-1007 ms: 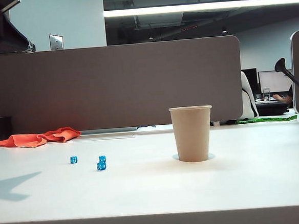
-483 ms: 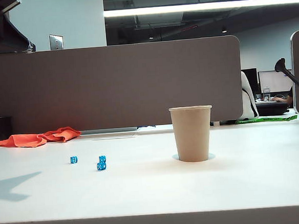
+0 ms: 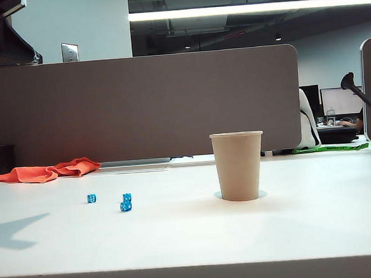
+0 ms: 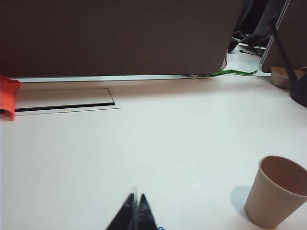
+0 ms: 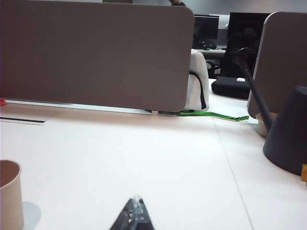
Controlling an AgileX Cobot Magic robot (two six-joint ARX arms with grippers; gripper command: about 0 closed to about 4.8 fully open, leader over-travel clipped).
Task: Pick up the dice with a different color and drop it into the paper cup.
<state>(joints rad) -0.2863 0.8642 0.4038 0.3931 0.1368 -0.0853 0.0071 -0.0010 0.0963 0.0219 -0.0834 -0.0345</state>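
The tan paper cup point(image 3: 238, 167) stands upright on the white table, right of centre. The dice with a different color is not in view in any frame. Three blue dice point(image 3: 125, 207) lie left of the cup, two touching and one point(image 3: 91, 198) apart. Only my left gripper shows in the exterior view. In the left wrist view my left gripper point(image 4: 135, 197) is shut with nothing in it, above the table, the cup point(image 4: 276, 199) off to one side and a blue die edge point(image 4: 160, 228) beside it. My right gripper point(image 5: 136, 199) is shut and empty, with the cup point(image 5: 9, 191) at the frame's edge.
An orange cloth point(image 3: 47, 171) lies at the back left by a grey partition point(image 3: 139, 107). A cable slot point(image 4: 64, 106) runs in the table near the partition. A dark watering can point(image 5: 288, 134) with a slanted spout stands at the far right.
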